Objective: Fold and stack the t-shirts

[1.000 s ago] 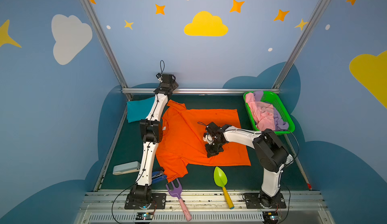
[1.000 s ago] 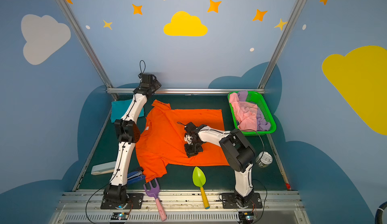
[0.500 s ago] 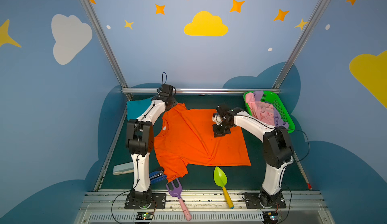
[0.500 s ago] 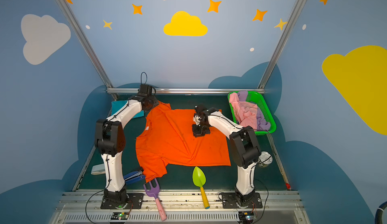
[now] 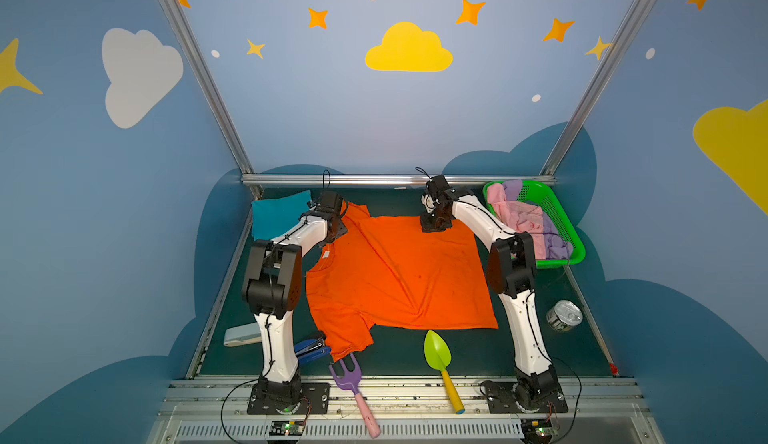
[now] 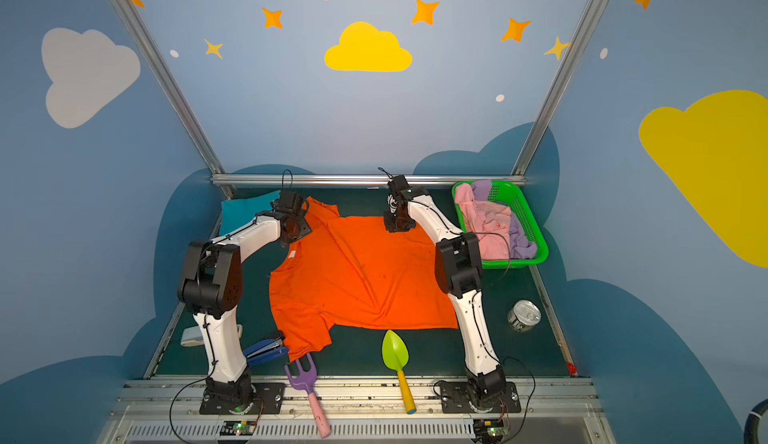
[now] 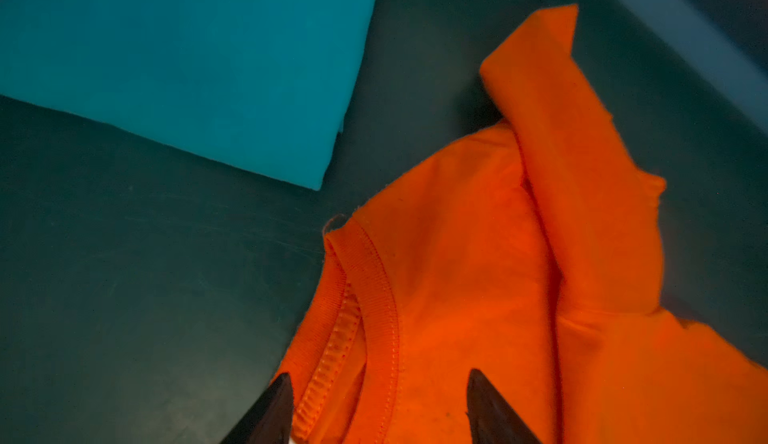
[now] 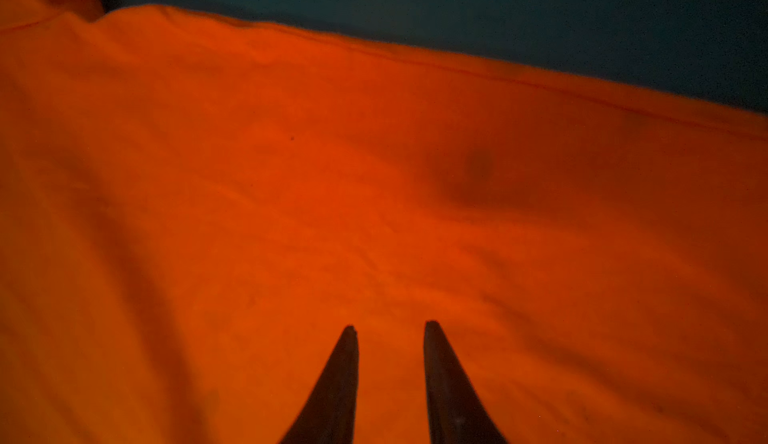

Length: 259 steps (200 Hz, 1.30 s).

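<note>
Laundry duty, part done: a bright orange t-shirt (image 5: 399, 271) lies spread open and unfolded across the middle of the dark green desk (image 5: 540, 338). Its white neck label (image 5: 326, 254) points toward 9 o'clock, one sleeve is rumpled at 11 o'clock, and a diagonal crease crosses its body. The left claw (image 7: 380, 379) hangs over the shirt's 10 o'clock shoulder, jaws well apart and straddling the ribbed neckband, gripping nothing. The right claw (image 8: 390, 327) sits low over the shirt's far edge at about 1 o'clock, its jaws parted only a little, with cloth beneath them and none pinched between. A teal t-shirt (image 5: 278, 217) rests folded flat in the desk's 11 o'clock corner, apparently the start of the stack. A pink t-shirt (image 5: 515, 217) and a lilac t-shirt (image 5: 555, 242) lie crumpled in the green basket (image 5: 577, 251) at 2 o'clock. By that count one garment looks finished, one awaits its first fold, and two have yet to leave the basket. A toy trowel (image 5: 436, 350), a toy garden fork (image 5: 345, 373) and a stapler (image 5: 311, 348) near 6 o'clock, and a tin can (image 5: 564, 315) at 4 o'clock, appear to play no part.
</note>
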{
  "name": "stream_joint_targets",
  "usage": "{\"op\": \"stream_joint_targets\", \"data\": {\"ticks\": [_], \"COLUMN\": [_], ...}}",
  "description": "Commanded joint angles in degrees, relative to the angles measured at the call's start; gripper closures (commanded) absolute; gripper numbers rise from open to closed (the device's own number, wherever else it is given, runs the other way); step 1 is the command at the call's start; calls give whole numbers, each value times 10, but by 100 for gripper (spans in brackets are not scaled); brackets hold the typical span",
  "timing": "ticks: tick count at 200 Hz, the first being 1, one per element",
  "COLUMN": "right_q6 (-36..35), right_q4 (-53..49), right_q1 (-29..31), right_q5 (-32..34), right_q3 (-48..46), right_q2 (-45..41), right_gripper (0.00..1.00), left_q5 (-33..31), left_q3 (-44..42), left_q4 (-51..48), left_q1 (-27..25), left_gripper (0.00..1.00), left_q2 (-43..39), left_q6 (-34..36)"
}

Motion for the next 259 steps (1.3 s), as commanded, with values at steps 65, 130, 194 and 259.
{"op": "stream_joint_targets", "data": {"ticks": [65,130,194,259], "right_q6": [-77,-89,-44,36], "right_q4": [124,130,104,67], "right_q1": [-14,-30,-60,-104], "right_q5": [112,167,207,178], "right_q3": [33,56,56,56], "right_q2": [67,95,95,98], "right_gripper": [41,29,27,27], "left_q5": [16,35,11,-21], "left_q3": [10,-25,-58,-57], "left_q4": [-2,-25,-66,-112], "left_q1": [26,57,76,76], "left_gripper": [43,96,96,96], "left_q2": [80,46,-1,4], "left_q6": [-8,-36,-61,-87]}}
